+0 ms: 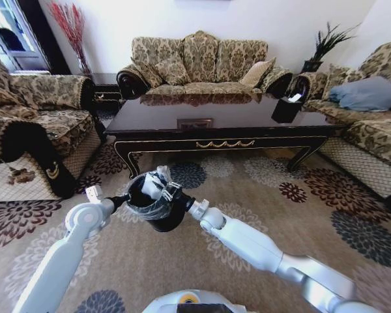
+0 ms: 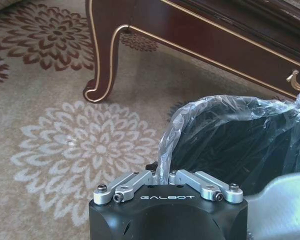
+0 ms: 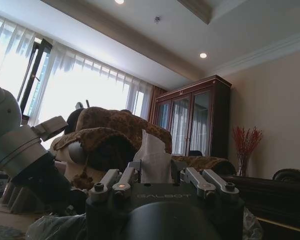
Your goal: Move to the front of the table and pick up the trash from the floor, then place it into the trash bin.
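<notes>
The trash bin (image 1: pixel 158 212), a small black bucket lined with a clear plastic bag, stands between my two arms in front of the table (image 1: pixel 215 116). My left gripper (image 1: pixel 122 201) is shut on the bin's rim and bag; in the left wrist view the gripper (image 2: pixel 162 172) pinches that rim beside the bin's dark opening (image 2: pixel 240 145). My right gripper (image 1: pixel 159 184) hovers over the bin's mouth, opening around the trash, a crumpled white tissue (image 1: pixel 150 188). From the right wrist the tissue (image 3: pixel 154 155) stands up between the right gripper's fingers (image 3: pixel 155 172).
The table's carved leg (image 2: pixel 102 60) rests on the flowered carpet (image 1: pixel 326 195) close to the bin. A black angular container with white paper (image 1: pixel 287 107) sits on the table's right end. Sofas (image 1: pixel 195 62) ring the table at the left, back and right.
</notes>
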Robot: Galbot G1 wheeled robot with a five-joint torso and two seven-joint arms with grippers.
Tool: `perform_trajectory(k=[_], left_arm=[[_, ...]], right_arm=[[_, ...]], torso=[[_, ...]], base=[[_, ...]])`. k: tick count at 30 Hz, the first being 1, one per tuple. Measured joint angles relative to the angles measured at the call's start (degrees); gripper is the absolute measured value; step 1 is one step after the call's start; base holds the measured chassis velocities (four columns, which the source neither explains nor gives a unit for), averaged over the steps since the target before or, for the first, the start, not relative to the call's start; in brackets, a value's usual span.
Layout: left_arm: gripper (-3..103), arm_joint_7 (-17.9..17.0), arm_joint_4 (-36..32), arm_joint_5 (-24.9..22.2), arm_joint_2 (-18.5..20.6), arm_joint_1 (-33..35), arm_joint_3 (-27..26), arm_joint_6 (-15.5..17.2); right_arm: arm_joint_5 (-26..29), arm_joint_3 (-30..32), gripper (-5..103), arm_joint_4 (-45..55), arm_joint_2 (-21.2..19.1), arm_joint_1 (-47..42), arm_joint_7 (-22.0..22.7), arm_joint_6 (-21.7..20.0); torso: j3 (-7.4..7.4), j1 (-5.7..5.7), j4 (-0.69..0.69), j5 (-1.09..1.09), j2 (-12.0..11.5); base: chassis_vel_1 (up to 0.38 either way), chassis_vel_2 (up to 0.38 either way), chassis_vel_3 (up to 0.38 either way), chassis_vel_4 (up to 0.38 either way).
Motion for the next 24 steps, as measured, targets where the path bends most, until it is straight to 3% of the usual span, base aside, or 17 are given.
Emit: perform_trajectory(k=[4, 8, 11, 12, 14, 16, 18, 22, 24], left_arm=[[5, 0.0, -0.4, 0.0, 0.4, 0.9, -1.0, 0.0], [5, 0.2, -1.2, -0.1, 1.2, 3.0, -3.6, 0.0], [5, 0.2, -1.7, -0.3, 1.5, 3.8, -4.8, 0.0], [5, 0.2, -2.0, -0.4, 1.7, 4.3, -5.5, 0.0], [5, 0.2, -2.2, -0.5, 1.8, 4.6, -5.9, 0.0], [5, 0.2, -2.7, -0.8, 1.8, 5.2, -6.8, 0.0], [5, 0.2, -3.3, -0.9, 1.8, 5.7, -7.4, 0.0], [5, 0.2, -3.8, -1.0, 1.8, 6.3, -8.0, 0.0], [5, 0.2, -5.1, -1.3, 1.7, 7.9, -10.2, 0.0]], right_arm=[[0.1, 0.1, 45, 0.7, -0.6, -0.3, 0.0, -0.2], [0.3, 0.8, 67, 1.7, -1.9, -0.8, 0.2, -0.3], [0.4, 1.0, 73, 2.1, -2.5, -1.0, 0.2, -0.3], [0.5, 1.1, 83, 2.6, -3.0, -1.1, 0.3, -0.5], [0.5, 1.1, 83, 2.8, -3.3, -1.2, 0.3, -0.6], [0.4, 1.2, 94, 3.1, -3.7, -1.4, 0.3, -0.8], [0.4, 1.4, 97, 3.2, -3.9, -1.6, 0.4, -0.9], [0.4, 1.7, 100, 3.3, -4.1, -1.9, 0.6, -1.0], [0.5, 2.9, 100, 2.9, -4.8, -2.9, 3.0, -1.7]], torso=[[0.00, 0.00, 0.00, 0.00, 0.0], [0.00, 0.00, 0.00, 0.00, 0.0], [0.00, 0.00, 0.01, 0.00, 0.0], [0.00, 0.00, 0.01, 0.00, 0.0], [0.00, 0.00, 0.00, 0.00, 0.0], [0.00, 0.00, 0.00, 0.00, 0.0], [0.00, 0.00, -0.01, 0.00, 0.0], [0.00, 0.00, 0.00, 0.00, 0.0], [0.00, 0.00, 0.00, 0.00, 0.0]], base=[[0.000, 0.000, 0.000, 0.000], [0.000, 0.000, 0.000, 0.000], [0.000, 0.000, 0.000, 0.000], [0.000, 0.000, 0.000, 0.000], [0.000, 0.000, 0.000, 0.000], [0.000, 0.000, 0.000, 0.000], [0.000, 0.000, 0.000, 0.000], [0.000, 0.000, 0.000, 0.000], [0.000, 0.000, 0.000, 0.000]])
